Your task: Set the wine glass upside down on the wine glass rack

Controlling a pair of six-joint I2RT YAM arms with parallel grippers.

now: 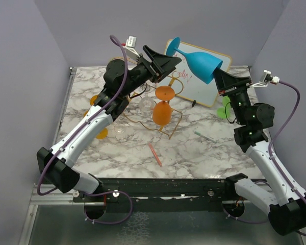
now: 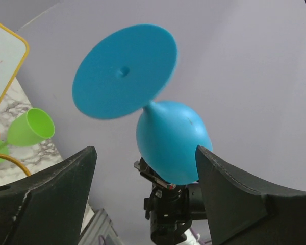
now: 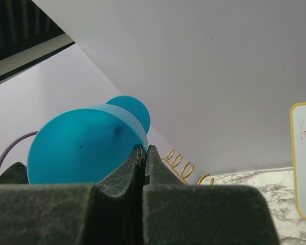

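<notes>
A: Okay, blue wine glass [image 1: 201,62], where is it?
B: In the air, well above the bench [image 1: 194,153], tilted, with its foot toward the back left and the bowl mouth at the right jaws. It's not on the rack.
A: Right jaws?
B: Closed tight, pinching the bowl's rim.
A: Left jaws?
B: Spread wide, just beside the foot. Wrist view shows the glass framed between them. No contact that I can see.
A: Rack?
B: Gold wire wine glass rack [image 1: 171,130] is mid-bench, below and left of the glass. An orange wine glass [image 1: 163,104] hangs on it upside down. Whiteboard [image 1: 204,87] is behind, with a green glass [image 1: 224,111] near its right end.
</notes>
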